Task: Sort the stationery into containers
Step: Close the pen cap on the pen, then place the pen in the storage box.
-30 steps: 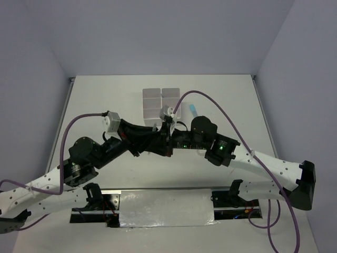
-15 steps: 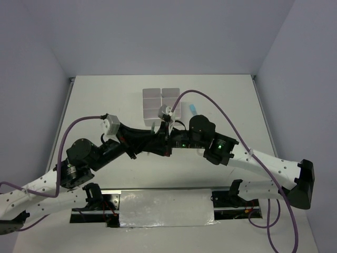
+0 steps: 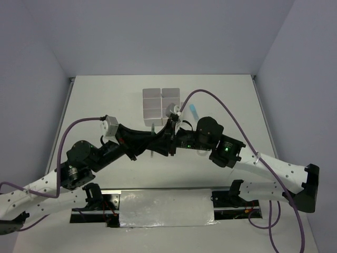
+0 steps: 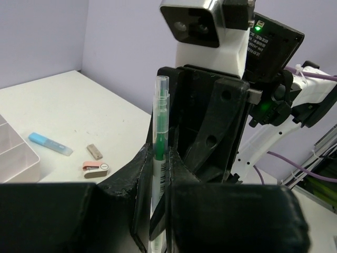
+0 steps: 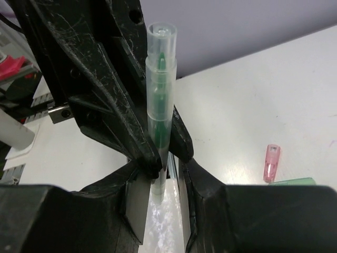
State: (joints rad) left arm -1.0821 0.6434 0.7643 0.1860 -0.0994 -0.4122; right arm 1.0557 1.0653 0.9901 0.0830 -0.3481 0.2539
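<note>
A thin green pen (image 4: 159, 121) with a clear cap stands upright between both grippers over the middle of the table. My left gripper (image 4: 160, 158) is shut on its white barrel. My right gripper (image 5: 160, 168) faces it, its fingers standing either side of the pen (image 5: 159, 95) with small gaps. In the top view the grippers meet, the left (image 3: 159, 140) and the right (image 3: 170, 138), just in front of the white containers (image 3: 151, 94). A blue marker (image 4: 50, 144), a tan eraser (image 4: 95, 151) and a pink-and-white clip (image 4: 96, 168) lie on the table.
The blue marker (image 3: 194, 110) lies right of the containers, whose corner shows in the left wrist view (image 4: 21, 163). A pink marker (image 5: 271, 162) and a green item (image 5: 295, 182) lie on the table beside the right gripper. Purple cables arch over both arms.
The right arm has shifted a little to the right and its wrist has drawn back; the left arm has settled lower. The pen stays in the left gripper.
</note>
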